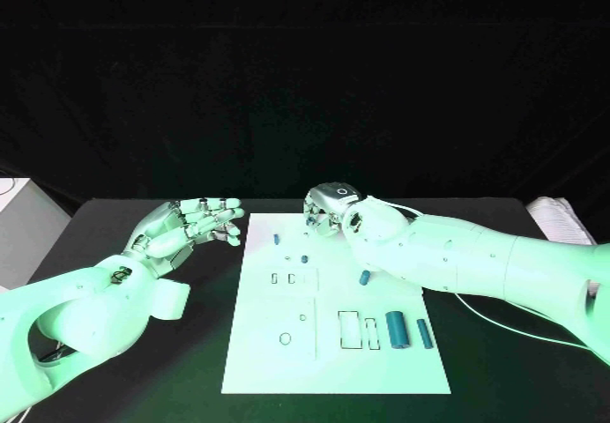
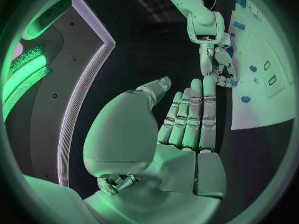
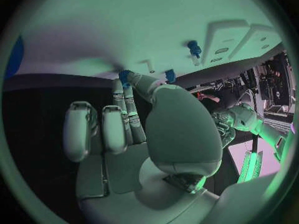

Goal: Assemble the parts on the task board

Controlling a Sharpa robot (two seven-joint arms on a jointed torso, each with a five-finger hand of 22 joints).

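Several blue parts [image 1: 397, 330] lay loose on the task board [image 1: 337, 370] (most work left); right hand [image 1: 333, 208] pinched a small blue piece [image 3: 124, 76], left hand [image 1: 190, 225] spread, holding nothing.

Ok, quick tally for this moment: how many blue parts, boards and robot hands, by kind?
blue parts lying clear of the hands: 5
task board: 1
Hands: 2, the left hand and the right hand
Total: 8
A bit of blue also shows at the right hand's fingertips; I cannot tell if it is a further part.
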